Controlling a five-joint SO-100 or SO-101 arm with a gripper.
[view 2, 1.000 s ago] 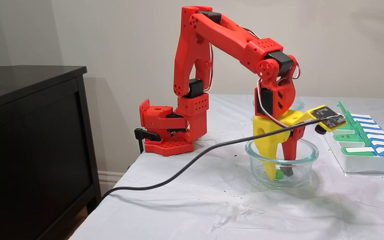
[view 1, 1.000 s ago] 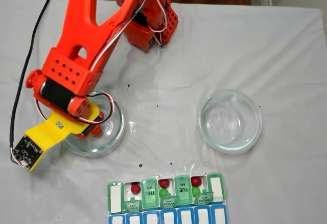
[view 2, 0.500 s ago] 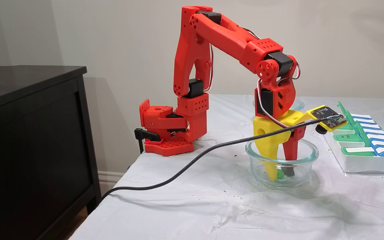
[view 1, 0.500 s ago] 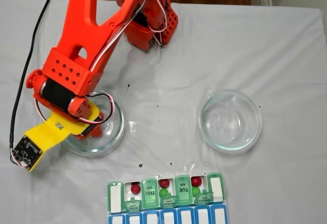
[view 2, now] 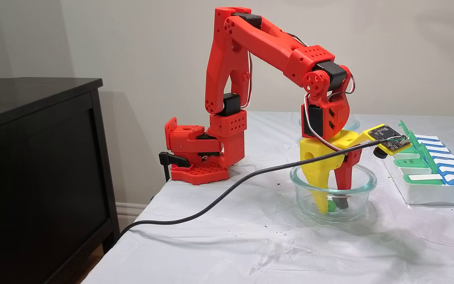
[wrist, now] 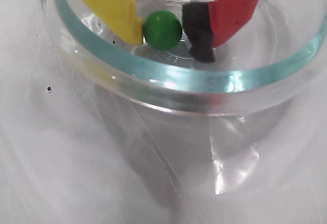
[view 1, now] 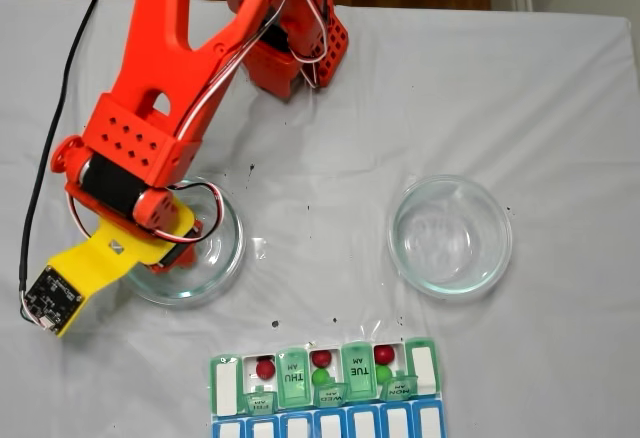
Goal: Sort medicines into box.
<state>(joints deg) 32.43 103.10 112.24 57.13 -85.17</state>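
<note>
- The gripper [wrist: 168, 32], with one yellow finger and one red, black-tipped finger, is seen lowered into a round clear glass dish [wrist: 168, 78].
- A small glossy green ball [wrist: 162, 29] is flanked by the narrowly parted fingers; the yellow finger touches it, while a slight gap is seen at the black tip.
- The flat pill organiser with translucent green lids [view 1: 325, 378] is seen well apart, with red and green balls in its open compartments.
</note>
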